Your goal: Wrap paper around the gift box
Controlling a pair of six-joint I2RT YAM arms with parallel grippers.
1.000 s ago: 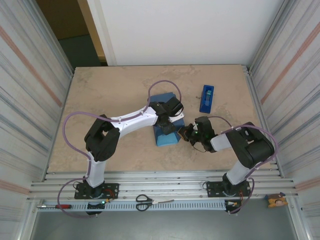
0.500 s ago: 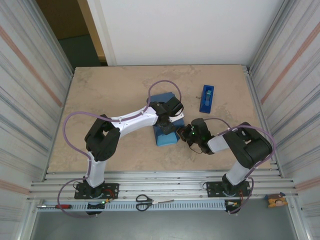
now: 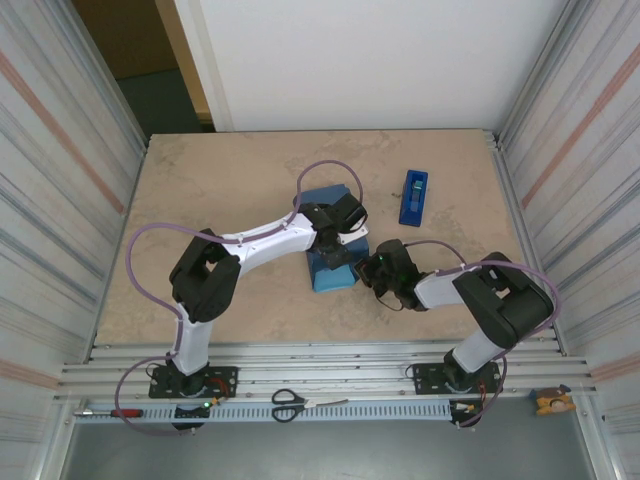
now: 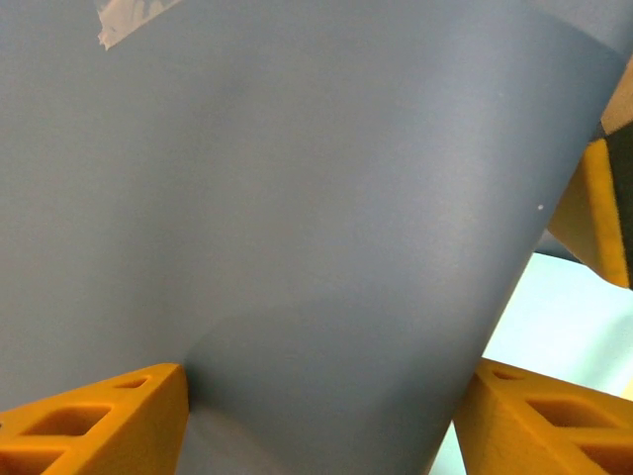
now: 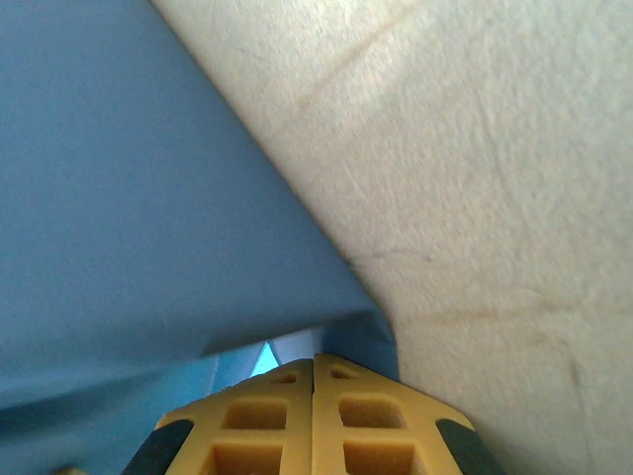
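Orange fingers [image 4: 94,421] of your left tool [image 4: 321,396] stood apart, with the slate-blue face of the paper [image 4: 297,198] spread between them; I could not tell whether they pressed on it. A scrap of clear tape [image 4: 129,15] clung to that sheet near its far edge. Just beyond the right-hand finger you could see an orange finger of your right tool [image 4: 595,213], with the paper's lighter face below it. Your right tool [image 5: 314,368] was closed, pads flat together, and a folded corner of the paper lay right at its tips; whether it pinched an edge I could not tell. From above, the left tool sat on top of the paper-covered box in the middle of the counter [image 3: 220,190], and the right tool was at the parcel's right side. A blue tape dispenser [image 3: 413,196] stood well apart, farther back to the right. Scissors [image 3: 290,403] lay on the near rail.
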